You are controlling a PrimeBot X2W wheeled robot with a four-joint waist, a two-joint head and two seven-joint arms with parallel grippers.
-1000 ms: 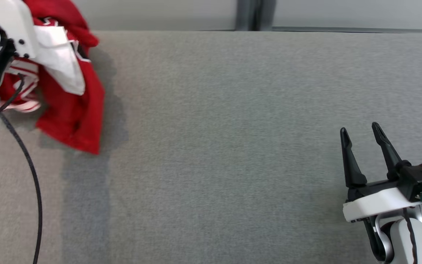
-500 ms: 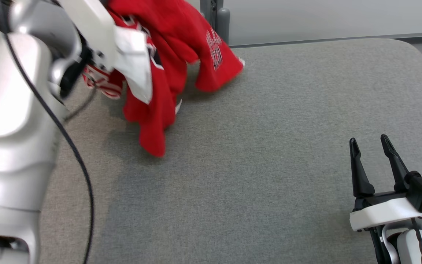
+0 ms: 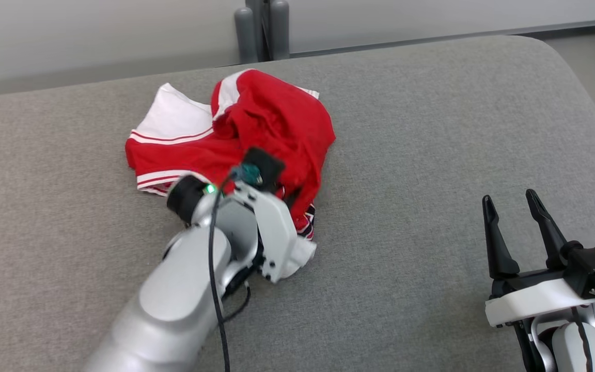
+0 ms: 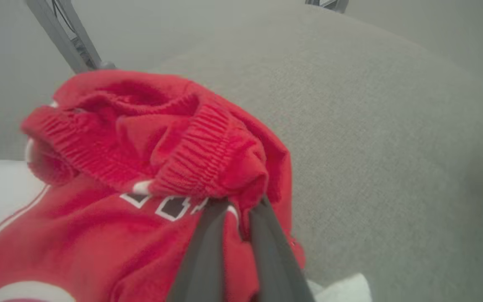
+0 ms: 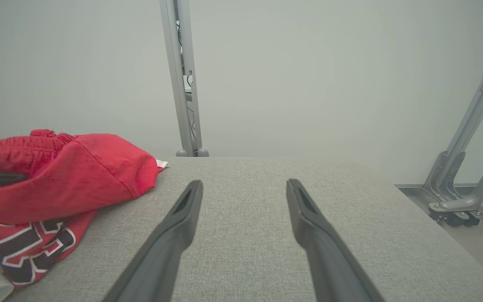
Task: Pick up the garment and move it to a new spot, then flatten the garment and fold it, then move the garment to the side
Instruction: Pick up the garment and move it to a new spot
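Observation:
The garment (image 3: 271,124), red with white panels and striped trim, lies in a crumpled heap on the grey padded surface (image 3: 432,129) toward the back middle. My left arm reaches into its near edge, with the wrist (image 3: 256,168) over the cloth. In the left wrist view my left gripper (image 4: 241,205) is shut, pinching a fold of the red garment (image 4: 141,147) just under its ribbed waistband. My right gripper (image 3: 509,199) hovers open and empty at the lower right, well apart from the heap. In the right wrist view the right gripper (image 5: 243,184) stands open, and the garment (image 5: 65,176) lies to its left.
Grey metal posts (image 3: 261,28) stand behind the surface's back edge. The surface rounds off at its far right corner (image 3: 550,46), with floor beyond. A wheeled metal frame (image 5: 455,201) stands past the right edge. Bare surface stretches between the garment and my right gripper.
The camera has shifted. The garment, which hung from my raised left gripper, now rests heaped on the surface with the left arm lowered to it. The right gripper stays open.

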